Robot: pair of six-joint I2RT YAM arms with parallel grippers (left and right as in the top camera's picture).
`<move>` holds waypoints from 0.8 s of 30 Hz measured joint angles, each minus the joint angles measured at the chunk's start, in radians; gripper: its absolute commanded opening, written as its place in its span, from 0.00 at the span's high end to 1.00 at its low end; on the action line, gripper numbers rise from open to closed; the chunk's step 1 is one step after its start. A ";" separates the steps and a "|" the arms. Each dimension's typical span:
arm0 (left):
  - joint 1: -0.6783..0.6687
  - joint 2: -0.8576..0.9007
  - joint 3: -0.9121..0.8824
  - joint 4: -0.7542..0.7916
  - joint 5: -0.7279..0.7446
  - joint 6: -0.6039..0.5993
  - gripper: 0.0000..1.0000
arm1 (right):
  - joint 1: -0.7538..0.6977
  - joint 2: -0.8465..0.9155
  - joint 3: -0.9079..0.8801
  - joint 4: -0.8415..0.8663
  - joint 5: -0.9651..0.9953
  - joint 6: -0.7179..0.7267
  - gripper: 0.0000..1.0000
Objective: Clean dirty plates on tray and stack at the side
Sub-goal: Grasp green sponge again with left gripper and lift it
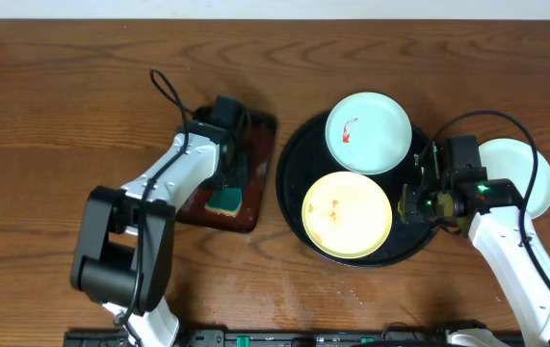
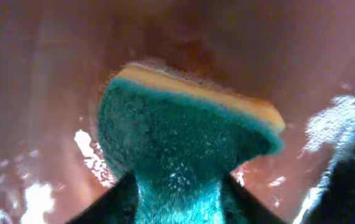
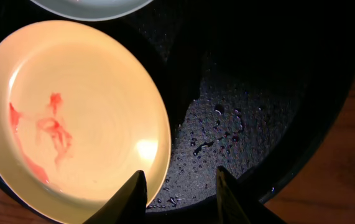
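The black tray holds a yellow plate with faint orange smears and a mint-white plate with a red smear. A second mint-white plate lies on the table right of the tray, partly under my right arm. My right gripper is open and empty over the tray's wet right side, its left finger at the yellow plate's edge. My left gripper is closing on a green and yellow sponge over the brown tray.
The rectangular dark-brown tray is wet and sits left of the black tray. Cables run from both arms. The table's back edge meets a pale wall strip.
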 measured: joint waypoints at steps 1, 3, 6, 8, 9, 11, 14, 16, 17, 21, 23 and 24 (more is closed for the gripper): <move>0.000 0.005 -0.001 0.001 -0.001 0.000 0.80 | 0.000 0.000 0.000 -0.001 0.000 0.000 0.65; 0.000 0.007 -0.001 -0.004 -0.008 0.002 0.92 | 0.000 0.000 0.000 -0.001 0.000 0.000 0.65; 0.001 0.007 -0.001 -0.018 -0.017 0.003 0.92 | 0.000 0.000 0.000 0.001 0.000 0.000 0.64; 0.001 0.007 0.009 -0.046 -0.019 0.004 0.92 | 0.000 0.000 0.000 0.007 0.000 0.000 0.64; 0.001 0.008 0.017 -0.067 -0.018 0.004 0.92 | 0.000 0.000 0.000 0.012 0.000 0.000 0.64; 0.001 0.011 0.039 -0.119 -0.018 0.003 0.92 | 0.000 0.000 0.000 0.021 0.002 0.000 0.64; 0.000 0.014 0.096 -0.216 -0.014 0.004 0.92 | 0.000 0.000 0.000 0.040 0.010 0.001 0.65; -0.002 0.014 0.156 -0.266 -0.011 0.004 0.92 | 0.000 0.000 0.000 0.054 0.016 0.002 0.65; -0.005 0.014 0.189 -0.289 -0.010 0.004 0.92 | 0.000 0.000 0.000 0.059 0.018 0.003 0.65; -0.029 0.008 0.276 -0.307 -0.010 0.012 0.92 | 0.000 0.000 0.000 0.070 0.022 0.003 0.66; -0.043 -0.003 0.285 -0.306 -0.006 0.020 0.92 | 0.000 0.000 0.000 0.063 0.023 0.003 0.67; -0.049 -0.006 0.285 -0.309 -0.004 0.023 0.93 | 0.000 0.000 0.000 0.056 0.023 0.003 0.69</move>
